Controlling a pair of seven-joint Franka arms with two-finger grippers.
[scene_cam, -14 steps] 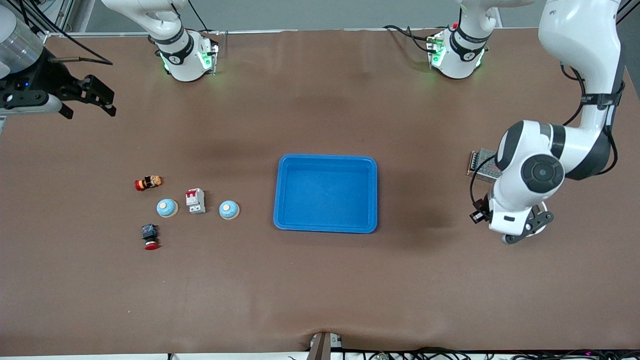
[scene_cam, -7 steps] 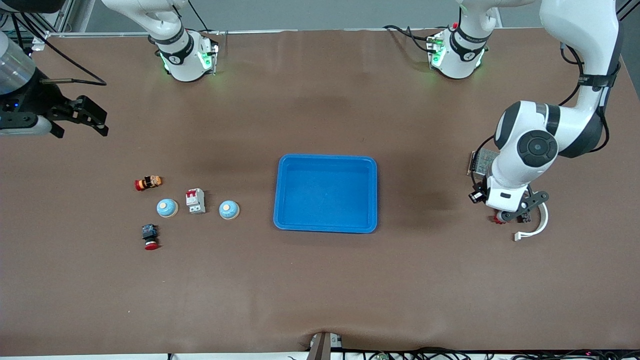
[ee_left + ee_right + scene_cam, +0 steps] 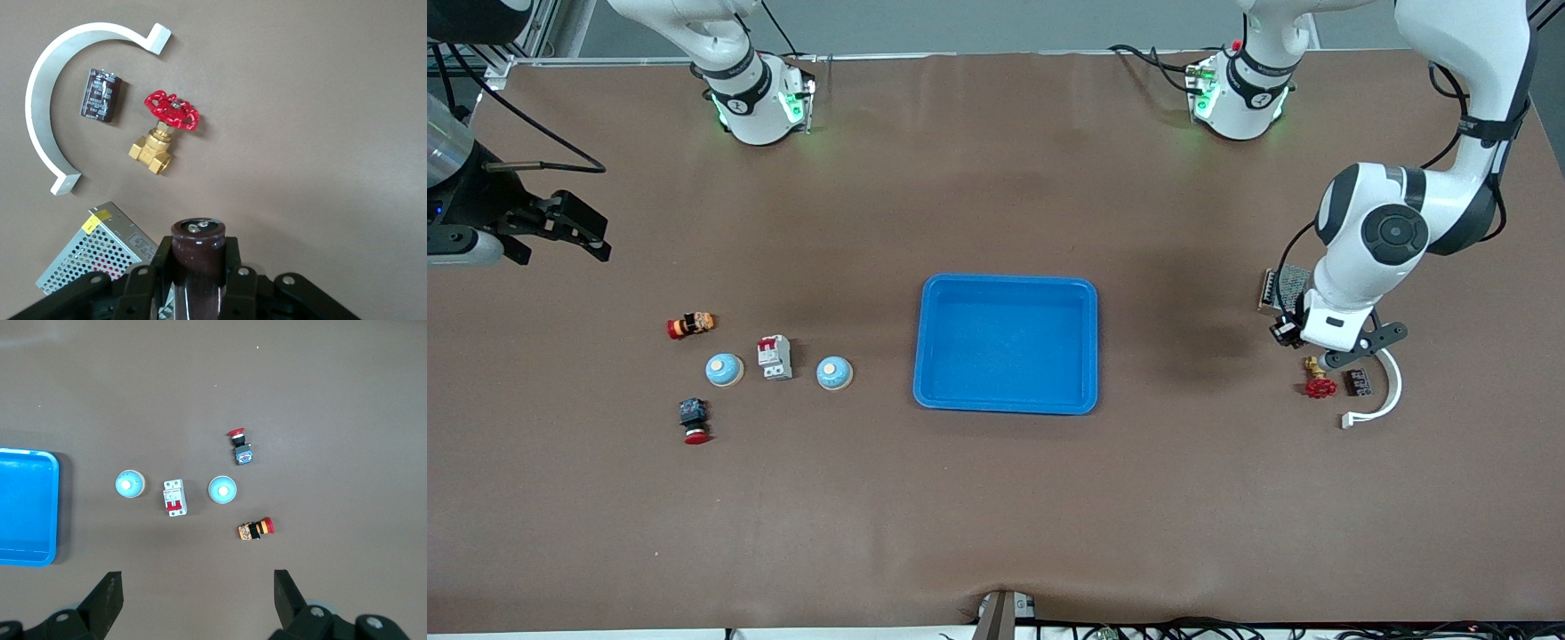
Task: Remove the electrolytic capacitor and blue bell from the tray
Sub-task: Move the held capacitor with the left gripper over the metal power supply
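Tray emptied; one capacitor is in the left claw, not yet set down.

The tray [image 3: 1006,343] holds nothing. The left claw [image 3: 198,267] is clamped on an electrolytic capacitor [image 3: 199,248], a dark cylinder standing up between its fingers, held over the tabletop [image 3: 996,516] at the left arm's end, well clear of the tray. Below it lie a second capacitor [image 3: 101,95], a red-handled brass valve [image 3: 164,132], a curved white bracket [image 3: 48,90] and a perforated metal box [image 3: 97,246], the box closest. The right claw [image 3: 197,593] hangs wide and empty at the right arm's end; under its view lie two blue bells [image 3: 129,485] [image 3: 223,489] flanking a small circuit breaker [image 3: 175,498], with two red-capped push buttons [image 3: 240,447] [image 3: 256,529] close by. In my judgement removal is done; only releasing the held capacitor remains.
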